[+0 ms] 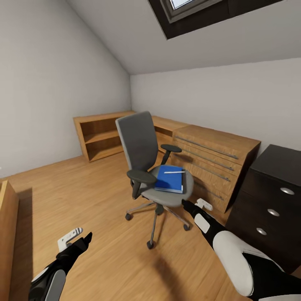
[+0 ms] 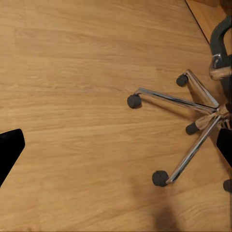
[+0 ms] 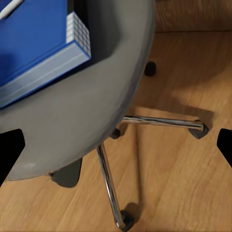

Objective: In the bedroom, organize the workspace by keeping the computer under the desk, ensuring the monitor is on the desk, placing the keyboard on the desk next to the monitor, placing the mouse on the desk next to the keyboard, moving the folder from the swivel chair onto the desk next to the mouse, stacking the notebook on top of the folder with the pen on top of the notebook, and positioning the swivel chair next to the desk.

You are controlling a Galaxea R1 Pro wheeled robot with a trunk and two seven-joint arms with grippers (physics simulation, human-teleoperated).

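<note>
Swivel chair [image 1: 152,167] mid-floor beside the light wood dresser [image 1: 211,161], black desk [image 1: 271,196] close on the right. Blue folder [image 1: 170,179] flat on the seat, pen [image 1: 174,171] on top. Right gripper [image 1: 193,207] spread, empty, near the seat edge: best brought low over the folder's near edge for a level pinch so the pen stays put; left gripper [image 1: 77,238] also spread, low over bare floor.

We see a wood plank floor [image 1: 79,196] running warm and light brown across the room. Two plain pale grey walls [image 1: 54,83] meet in a corner under a sloped white ceiling [image 1: 167,42], where a dark-framed skylight [image 1: 184,8] lets in daylight. A low open wooden bookshelf [image 1: 100,136] stands against the left wall, its far end reaching into the corner. Along the right wall we find a light wood dresser [image 1: 213,161] with long metal handles. A wooden panel edge [image 1: 7,234] rises at the floor's near left edge.
</note>
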